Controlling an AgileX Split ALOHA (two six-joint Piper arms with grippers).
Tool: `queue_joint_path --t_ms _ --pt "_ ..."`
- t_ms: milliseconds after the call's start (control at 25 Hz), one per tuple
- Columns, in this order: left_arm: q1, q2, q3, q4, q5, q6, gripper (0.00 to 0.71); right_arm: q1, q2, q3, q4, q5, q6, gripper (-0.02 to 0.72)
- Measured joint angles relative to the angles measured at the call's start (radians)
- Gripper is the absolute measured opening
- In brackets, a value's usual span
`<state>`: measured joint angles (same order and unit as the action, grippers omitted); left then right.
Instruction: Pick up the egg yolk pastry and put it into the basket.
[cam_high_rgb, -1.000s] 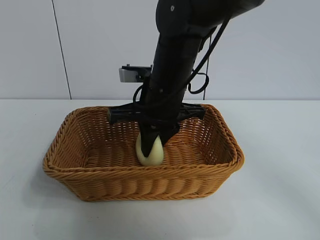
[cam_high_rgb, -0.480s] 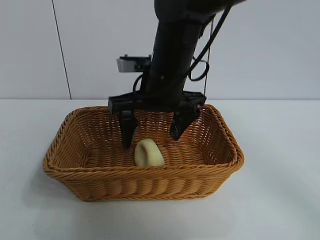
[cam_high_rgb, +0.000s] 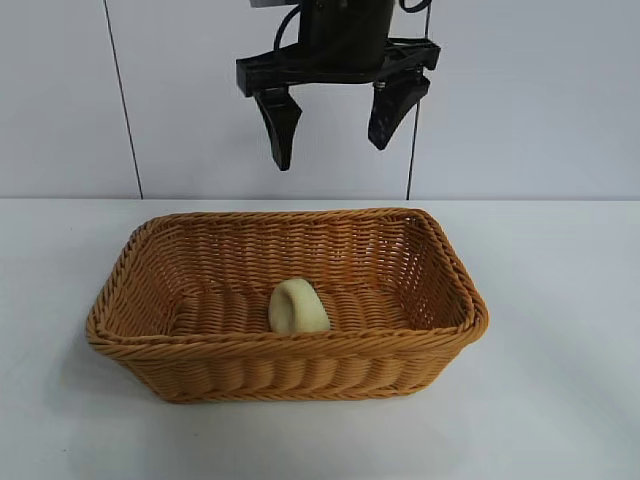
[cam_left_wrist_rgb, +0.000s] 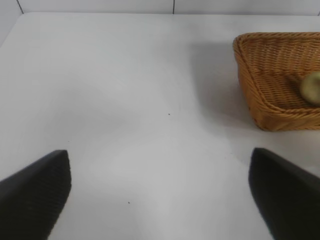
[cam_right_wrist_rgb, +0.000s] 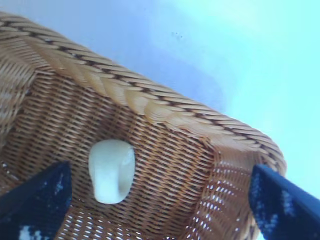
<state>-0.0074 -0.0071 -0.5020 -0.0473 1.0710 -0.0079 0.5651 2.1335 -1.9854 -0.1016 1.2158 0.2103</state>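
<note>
The pale cream egg yolk pastry (cam_high_rgb: 298, 308) lies loose on the floor of the orange-tan wicker basket (cam_high_rgb: 280, 342), near its front wall. My right gripper (cam_high_rgb: 331, 150) hangs open high above the basket, its two black fingers spread wide with nothing between them. In the right wrist view the pastry (cam_right_wrist_rgb: 112, 170) rests on the weave below the braided rim of the basket (cam_right_wrist_rgb: 165, 110), between the spread fingers of the gripper (cam_right_wrist_rgb: 157, 175) but far under them. My left gripper (cam_left_wrist_rgb: 159, 160) stands open over bare table, off to the side of the basket (cam_left_wrist_rgb: 242, 70), where the pastry (cam_left_wrist_rgb: 311, 88) shows inside.
The basket stands in the middle of a white table (cam_high_rgb: 560, 300) with a pale panelled wall (cam_high_rgb: 60, 100) behind it. White tabletop (cam_left_wrist_rgb: 125, 90) stretches under the left gripper.
The right gripper opened and let go of the pastry, which tipped over onto the basket floor. The arm then rose straight up out of the basket. The left gripper stayed put.
</note>
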Motion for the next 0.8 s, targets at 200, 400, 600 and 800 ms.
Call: queue_joint_path --t_ms 200,400,600,800 --pt "0.0 0.0 0.0 0.0 0.0 0.0 0.692 -0.11 0.0 0.0 0.0 0.0 0.0 0.694" --pt "0.0 0.0 0.0 0.0 0.0 0.0 0.692 -0.269 0.0 0.0 -0.009 0.0 0.0 0.694" --pt "0.0 0.0 0.0 0.0 0.0 0.0 0.692 -0.417 0.0 0.0 -0.012 0.0 0.0 0.694" --pt "0.0 0.0 0.0 0.0 0.0 0.0 0.692 -0.52 0.0 0.0 -0.014 0.0 -0.005 0.694"
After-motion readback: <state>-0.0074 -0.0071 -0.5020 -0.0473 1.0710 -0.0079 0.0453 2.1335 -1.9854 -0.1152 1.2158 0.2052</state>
